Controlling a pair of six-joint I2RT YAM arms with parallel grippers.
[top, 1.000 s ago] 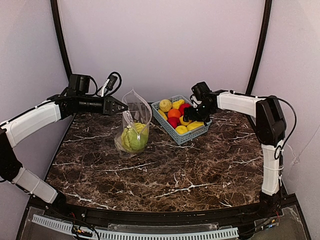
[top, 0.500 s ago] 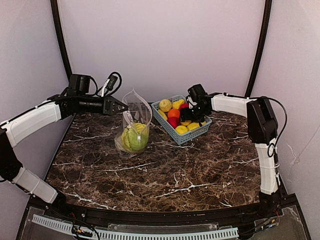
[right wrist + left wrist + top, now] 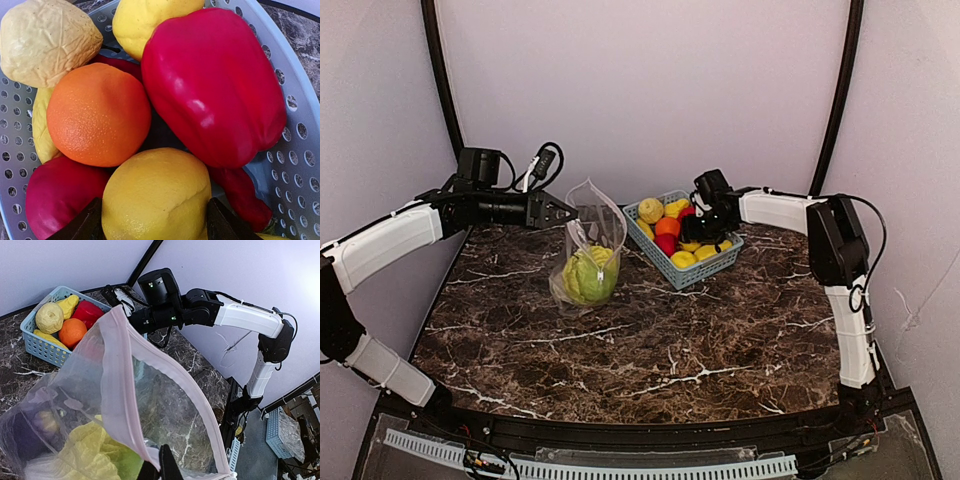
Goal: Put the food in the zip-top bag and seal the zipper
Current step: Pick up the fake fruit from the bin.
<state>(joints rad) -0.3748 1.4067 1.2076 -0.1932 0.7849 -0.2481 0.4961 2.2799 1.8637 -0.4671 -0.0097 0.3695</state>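
Top external: the left gripper (image 3: 563,212) is pressed together on the upper edge of the zip-top bag (image 3: 590,250), which stands upright on the marble table (image 3: 670,340) left of the blue basket (image 3: 720,262). The cabbage (image 3: 586,277) sits at the bottom of the bag. The right gripper (image 3: 703,228) reaches down into the basket among the fruit.

Left wrist: the 2 dark fingers (image 3: 166,465) pinch the bag's rim at the bottom of the view. The pink zipper (image 3: 117,405) is parted, so the mouth gapes open. Inside lie the cabbage and, to its left, a dark purple eggplant (image 3: 27,427). Beyond the bag the basket holds an orange (image 3: 72,332), a red pepper (image 3: 87,313) and a pale wrinkled ball (image 3: 49,317), with the right arm's gripper over its far side.

Right wrist: the 2 fingertips (image 3: 80,226) of the right gripper are spread to either side of a yellow lemon (image 3: 156,192), close against its flanks. Whether they squeeze it cannot be told. Around the lemon lie the red pepper, the orange, the pale wrinkled ball and a dark red fruit (image 3: 57,195), all within the perforated basket wall.
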